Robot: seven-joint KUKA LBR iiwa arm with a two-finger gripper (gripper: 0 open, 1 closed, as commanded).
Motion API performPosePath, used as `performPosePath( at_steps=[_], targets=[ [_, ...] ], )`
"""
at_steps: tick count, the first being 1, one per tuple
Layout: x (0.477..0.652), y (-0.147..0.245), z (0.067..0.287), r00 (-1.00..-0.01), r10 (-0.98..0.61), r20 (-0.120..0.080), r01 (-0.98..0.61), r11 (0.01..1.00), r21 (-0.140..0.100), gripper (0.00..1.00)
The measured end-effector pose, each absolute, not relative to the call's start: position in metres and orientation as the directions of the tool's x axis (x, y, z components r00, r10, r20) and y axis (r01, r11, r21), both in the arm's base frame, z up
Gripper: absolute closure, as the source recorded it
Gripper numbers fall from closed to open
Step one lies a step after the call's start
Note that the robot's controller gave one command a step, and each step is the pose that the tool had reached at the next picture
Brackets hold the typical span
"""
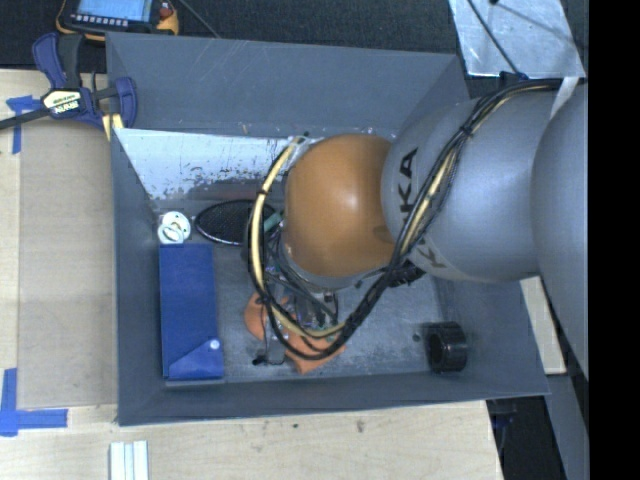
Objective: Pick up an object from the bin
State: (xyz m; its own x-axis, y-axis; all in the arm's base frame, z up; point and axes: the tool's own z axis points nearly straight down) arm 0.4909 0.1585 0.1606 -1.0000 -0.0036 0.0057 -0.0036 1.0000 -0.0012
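Covering an orange thing (314,359), gripper (274,350) obscured

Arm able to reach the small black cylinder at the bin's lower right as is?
Probably yes: the small black cylinder lies alone on the grey metal bin floor, nothing over it, though a wall is close.

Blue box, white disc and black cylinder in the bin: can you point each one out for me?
blue box (188,303): camera view, middle of its top face.
white disc (173,228): camera view, centre of its face.
black cylinder (446,347): camera view, middle of its body.
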Motion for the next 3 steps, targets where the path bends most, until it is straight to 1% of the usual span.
performPosePath(
  at_steps=[1,2,3],
  targets=[
    [0.493,0.158,0.165,-1.000,0.000,-0.002,0.000,1.000,0.001,0.00],
    [0.502,0.105,0.122,-0.996,-0.087,-0.005,-0.087,0.996,0.002,0.00],
    [0.509,0.119,0.085,-0.997,-0.077,-0.001,-0.077,0.997,0.000,1.00]
  ],
)
